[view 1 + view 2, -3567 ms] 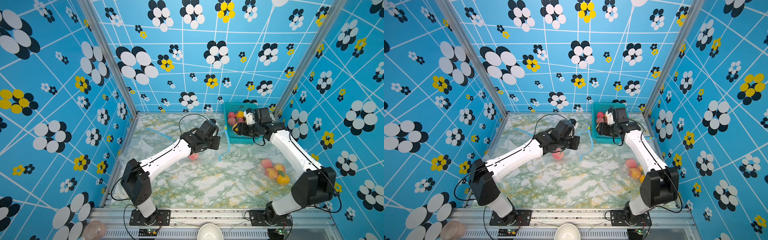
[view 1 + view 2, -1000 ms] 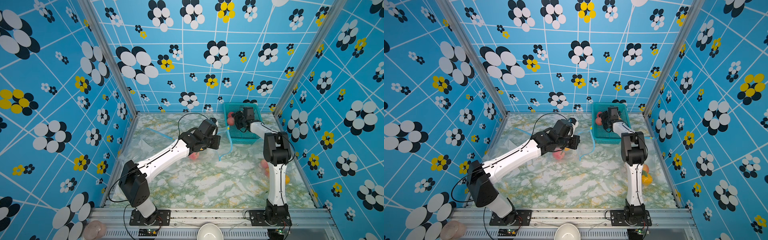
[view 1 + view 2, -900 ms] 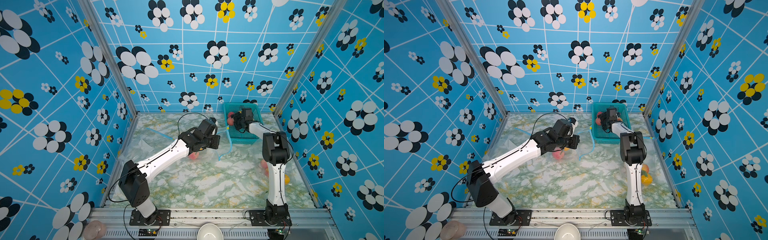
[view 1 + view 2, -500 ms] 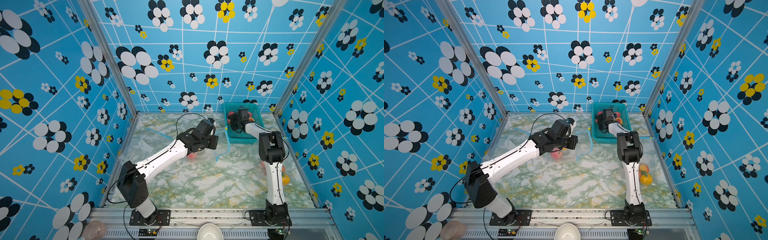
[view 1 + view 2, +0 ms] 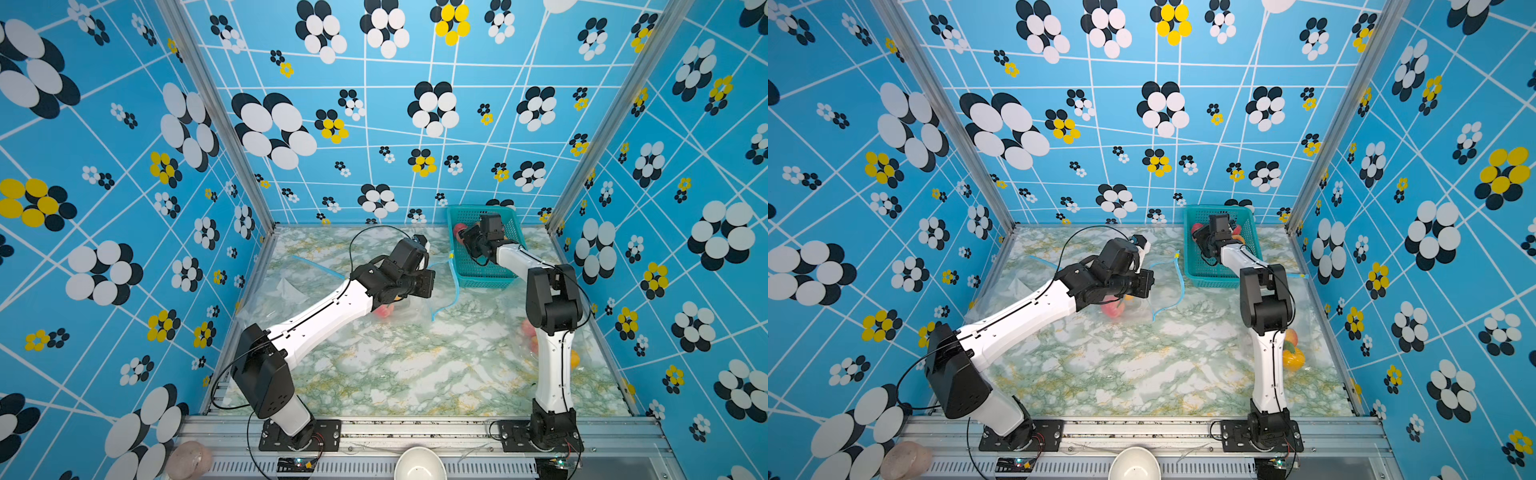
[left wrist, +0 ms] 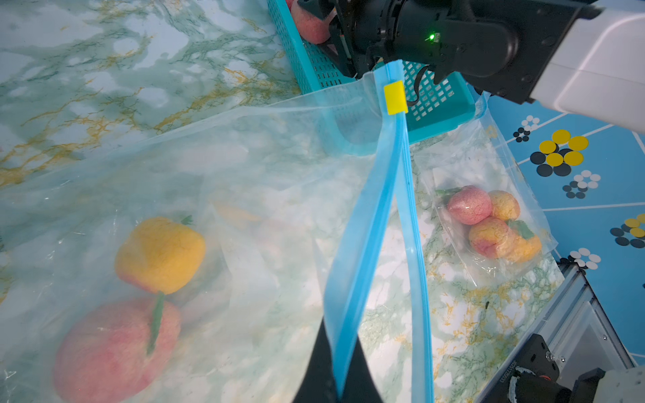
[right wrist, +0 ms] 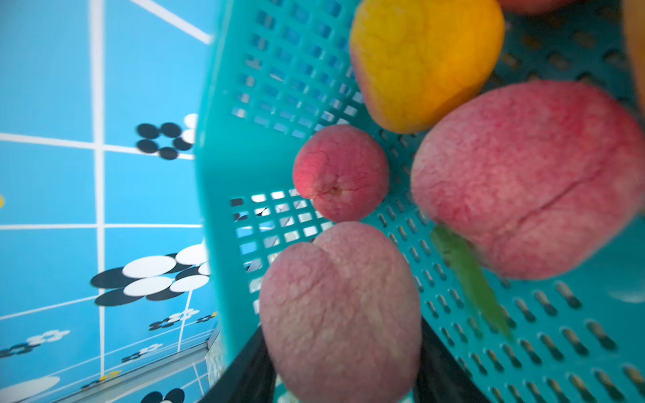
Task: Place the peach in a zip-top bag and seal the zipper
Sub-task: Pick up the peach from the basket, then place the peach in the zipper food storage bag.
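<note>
A clear zip-top bag point(image 6: 244, 174) with a blue zipper strip and a yellow slider point(image 6: 395, 97) lies mid-table. A yellow peach point(image 6: 160, 254) and a pink one point(image 6: 115, 349) are inside it. My left gripper point(image 6: 338, 349) is shut on the blue zipper edge and holds the mouth up; in a top view the left gripper point(image 5: 430, 264) is next to the basket. My right gripper point(image 7: 340, 349) reaches into the teal basket point(image 7: 279, 69). Its black fingers press both sides of a pale pink peach point(image 7: 340, 307).
The basket point(image 5: 482, 278) at the back right holds more peaches point(image 7: 530, 174). A second bag of peaches point(image 6: 488, 223) lies by the right wall, behind my right arm. Flat empty bags point(image 5: 291, 291) lie at the back left. A white bowl point(image 5: 417, 467) sits off the front rail.
My right arm has folded up and reached deeper into the basket's left side, its jaws narrowing around a peach. The left gripper keeps hold of the zipper edge and drifts slightly left.
</note>
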You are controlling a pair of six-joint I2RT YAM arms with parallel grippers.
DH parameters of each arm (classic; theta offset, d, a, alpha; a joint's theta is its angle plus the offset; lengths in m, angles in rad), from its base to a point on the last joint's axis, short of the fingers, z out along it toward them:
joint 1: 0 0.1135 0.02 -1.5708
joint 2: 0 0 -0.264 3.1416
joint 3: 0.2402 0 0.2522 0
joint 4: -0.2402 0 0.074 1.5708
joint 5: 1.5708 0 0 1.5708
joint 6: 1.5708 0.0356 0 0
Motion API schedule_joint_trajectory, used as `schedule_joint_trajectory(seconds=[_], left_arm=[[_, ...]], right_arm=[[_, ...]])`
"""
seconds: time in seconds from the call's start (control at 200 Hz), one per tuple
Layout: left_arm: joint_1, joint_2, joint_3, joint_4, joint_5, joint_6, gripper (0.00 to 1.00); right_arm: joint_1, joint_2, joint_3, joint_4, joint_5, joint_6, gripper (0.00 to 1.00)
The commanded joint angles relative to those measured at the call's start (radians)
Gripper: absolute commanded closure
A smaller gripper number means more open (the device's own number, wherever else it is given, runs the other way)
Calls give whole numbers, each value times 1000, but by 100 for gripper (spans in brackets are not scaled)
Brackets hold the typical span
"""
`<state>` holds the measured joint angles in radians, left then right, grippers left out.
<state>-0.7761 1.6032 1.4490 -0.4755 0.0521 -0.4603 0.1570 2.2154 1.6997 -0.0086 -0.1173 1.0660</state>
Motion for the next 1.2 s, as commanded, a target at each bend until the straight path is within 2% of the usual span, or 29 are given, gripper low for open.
schedule_joint_trajectory(seconds=[0.0,0.24,0.535,0.68,0.79,0.95,1.085,1.195], left_arm=[[8,-49,-12,3,-24,5,100],[18,-48,-19,17,-16,-15,100],[27,22,31,36,31,-34,100],[26,63,72,19,31,-29,100],[25,89,103,17,38,-33,100],[6,110,142,1,35,-29,100],[-12,99,149,-11,25,-17,100],[-18,74,134,-17,1,-19,100]], right_arm=[[2,-139,-62,-4,-30,-103,44],[44,-482,-341,-31,-63,-285,43],[123,-873,-621,-153,-177,-427,42],[180,-1017,-745,-188,-170,-463,42],[230,-1045,-815,-163,-157,-454,42],[313,-1002,-835,-120,-132,-444,42],[342,-904,-783,-143,-138,-449,34],[337,-888,-746,-185,-91,-479,27]])
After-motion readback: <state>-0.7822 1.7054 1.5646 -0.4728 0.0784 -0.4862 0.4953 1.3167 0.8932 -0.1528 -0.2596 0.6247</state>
